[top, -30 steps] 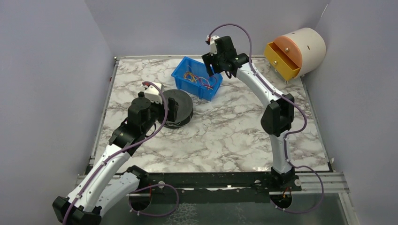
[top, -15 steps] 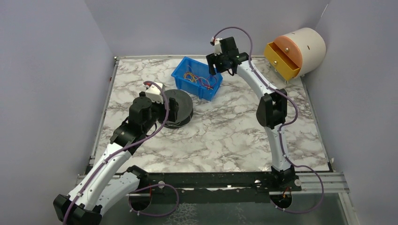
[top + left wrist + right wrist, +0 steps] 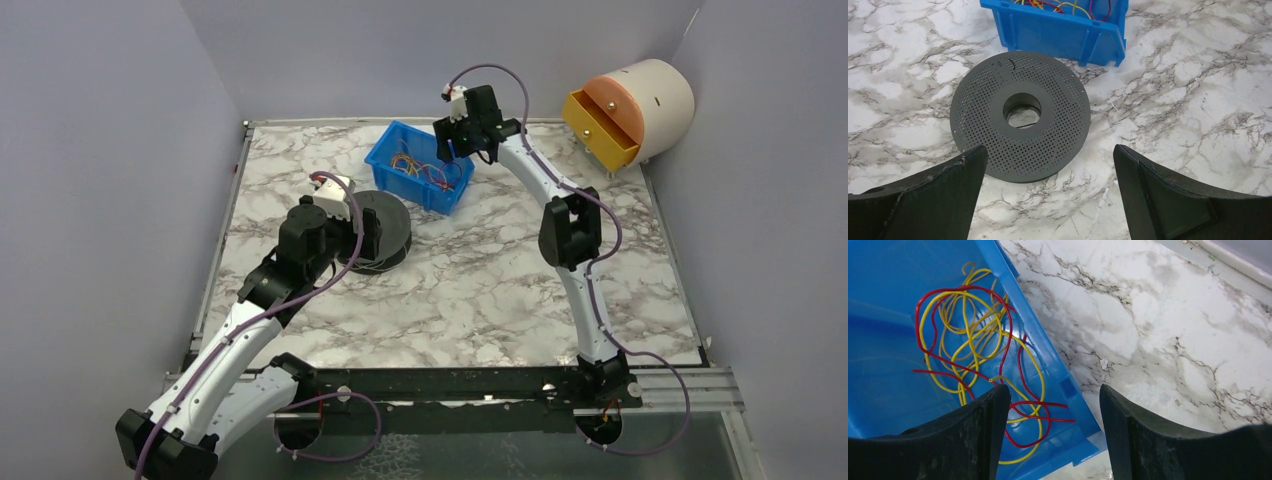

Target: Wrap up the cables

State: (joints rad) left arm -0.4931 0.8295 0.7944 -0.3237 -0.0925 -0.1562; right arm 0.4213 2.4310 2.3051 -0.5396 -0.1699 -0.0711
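Thin red and yellow cables point(image 3: 978, 360) lie tangled in a blue bin point(image 3: 893, 365); the cables point(image 3: 420, 168) also show in the bin point(image 3: 388, 154) in the top view. My right gripper point(image 3: 1054, 435) is open and empty, hovering over the bin's corner rim, right of the tangle point(image 3: 450, 145). A dark perforated spool point(image 3: 1020, 115) lies flat on the marble near the bin; it shows in the top view too point(image 3: 392, 228). My left gripper point(image 3: 1048, 195) is open and empty, just short of the spool's near edge point(image 3: 362, 236).
A cream cylinder with a yellow drawer pulled open point(image 3: 625, 112) stands at the back right corner. The marble table point(image 3: 480, 280) is walled by grey panels on the left, back and right. The bin's wall point(image 3: 1063, 35) stands right behind the spool.
My right gripper has moved left and farther back, coming over the bin's right corner. The left arm has barely shifted. The cables and spool have not moved.
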